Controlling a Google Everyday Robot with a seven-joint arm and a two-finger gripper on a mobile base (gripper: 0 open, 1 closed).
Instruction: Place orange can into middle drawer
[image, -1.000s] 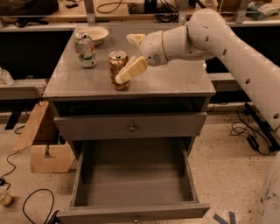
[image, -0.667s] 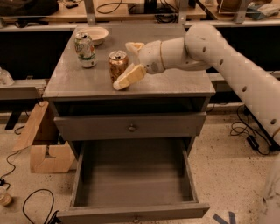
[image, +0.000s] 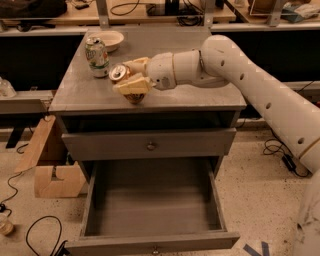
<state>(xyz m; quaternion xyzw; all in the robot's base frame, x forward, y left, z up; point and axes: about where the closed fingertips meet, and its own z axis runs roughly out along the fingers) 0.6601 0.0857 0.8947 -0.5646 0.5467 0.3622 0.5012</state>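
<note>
The orange can (image: 131, 95) is tilted on the cabinet top (image: 200, 97), with its silver top (image: 118, 73) facing left and up. My gripper (image: 125, 78) reaches in from the right and is closing on the can, with one cream finger (image: 138, 64) above it and the other (image: 132, 86) in front. The can's base is at or just above the top; I cannot tell whether it touches. The middle drawer (image: 150, 207) is pulled wide open below, and its plain grey floor is bare.
A green-and-white can (image: 96, 56) stands upright to the left of the gripper, with a shallow bowl (image: 111, 39) behind it. A shut drawer front with a round knob (image: 150, 145) sits above the open drawer. A cardboard box (image: 52, 167) and cables lie on the floor to the left.
The gripper has begun to close on the orange can. The can stood upright before and now leans over to the left in the fingers.
</note>
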